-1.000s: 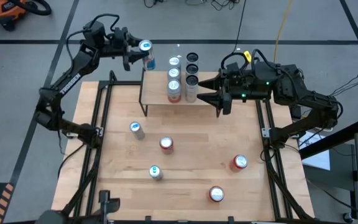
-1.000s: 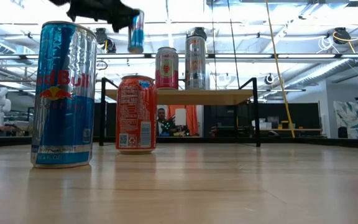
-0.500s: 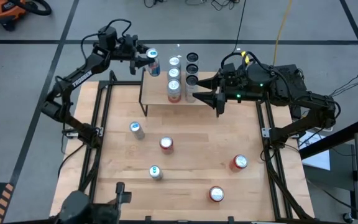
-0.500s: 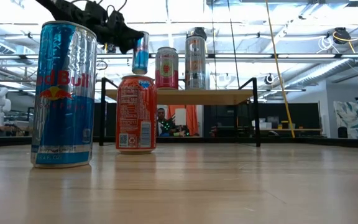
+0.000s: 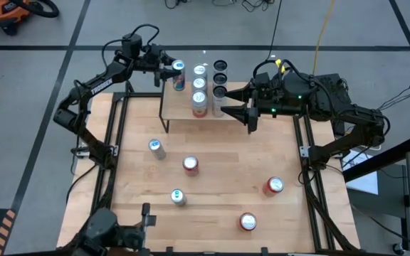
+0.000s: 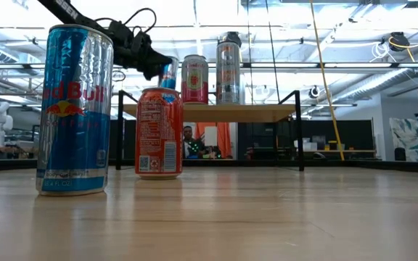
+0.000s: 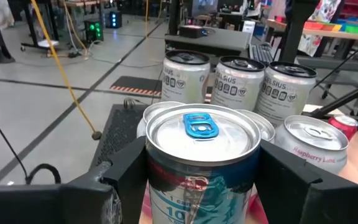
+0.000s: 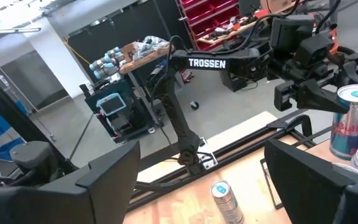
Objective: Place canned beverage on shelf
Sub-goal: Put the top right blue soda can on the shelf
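Left gripper (image 5: 168, 68) is gripping a Red Bull can (image 5: 178, 73) over the shelf (image 5: 184, 108) corner; Celsius cans (image 5: 199, 89) are standing just beside. Right gripper (image 5: 235, 111), fingers spread, is hovering opposite.

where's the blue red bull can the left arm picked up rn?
High view: the slim blue-and-silver Red Bull can is in the left gripper, over the small wooden shelf's far-left corner, beside the row of silver cans.

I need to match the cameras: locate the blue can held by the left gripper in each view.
High view: blue can at the shelf's far left end.
Low view: above the red can.
Left wrist view: centre, between the fingers.
Right wrist view: right edge.
Shared landmark: left gripper clamping it.
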Available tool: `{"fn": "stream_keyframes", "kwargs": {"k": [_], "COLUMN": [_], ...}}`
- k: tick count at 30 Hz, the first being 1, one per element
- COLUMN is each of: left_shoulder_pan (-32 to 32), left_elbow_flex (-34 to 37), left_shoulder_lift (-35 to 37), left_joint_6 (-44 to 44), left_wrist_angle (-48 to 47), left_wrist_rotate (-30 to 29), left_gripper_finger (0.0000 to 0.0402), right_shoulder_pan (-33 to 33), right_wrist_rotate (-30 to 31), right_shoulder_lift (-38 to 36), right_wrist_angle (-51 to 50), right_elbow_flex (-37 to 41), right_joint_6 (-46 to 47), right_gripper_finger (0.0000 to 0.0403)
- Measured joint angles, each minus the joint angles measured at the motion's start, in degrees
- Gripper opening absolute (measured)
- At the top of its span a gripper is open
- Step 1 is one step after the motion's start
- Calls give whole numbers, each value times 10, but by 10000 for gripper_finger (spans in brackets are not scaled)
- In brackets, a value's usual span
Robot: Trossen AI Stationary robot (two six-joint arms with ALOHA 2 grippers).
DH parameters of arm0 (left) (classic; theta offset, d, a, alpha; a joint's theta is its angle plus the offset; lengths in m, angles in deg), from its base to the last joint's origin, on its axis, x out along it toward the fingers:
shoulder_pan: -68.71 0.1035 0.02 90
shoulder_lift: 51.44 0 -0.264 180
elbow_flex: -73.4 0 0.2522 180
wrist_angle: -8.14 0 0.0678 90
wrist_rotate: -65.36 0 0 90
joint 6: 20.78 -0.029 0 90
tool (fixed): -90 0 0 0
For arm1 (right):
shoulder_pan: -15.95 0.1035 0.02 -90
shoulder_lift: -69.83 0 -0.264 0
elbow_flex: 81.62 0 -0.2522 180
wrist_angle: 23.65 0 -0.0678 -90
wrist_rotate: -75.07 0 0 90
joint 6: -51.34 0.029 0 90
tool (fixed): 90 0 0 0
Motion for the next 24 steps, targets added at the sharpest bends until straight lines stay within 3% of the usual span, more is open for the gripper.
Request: {"fn": "stream_keyframes", "kwargs": {"k": [8, 12, 24], "left_shoulder_pan": [-7, -16, 30], "left_elbow_flex": [-1, -1, 1], "left_shoulder_lift": [0, 0, 0], "left_joint_6": [21, 40, -44], "left_wrist_angle": [-3, 2, 3], "left_wrist_rotate": [-26, -72, -12], "left_gripper_finger": [239, 239, 239], "right_shoulder_pan": [0, 0, -13], "right_wrist_rotate": [0, 0, 0], "right_shoulder_lift": [0, 0, 0], "right_wrist_angle": [0, 0, 0], "right_elbow_flex": [0, 0, 0], "right_joint_6": [-8, -8, -23], "right_gripper_finger": [322, 322, 322]}}
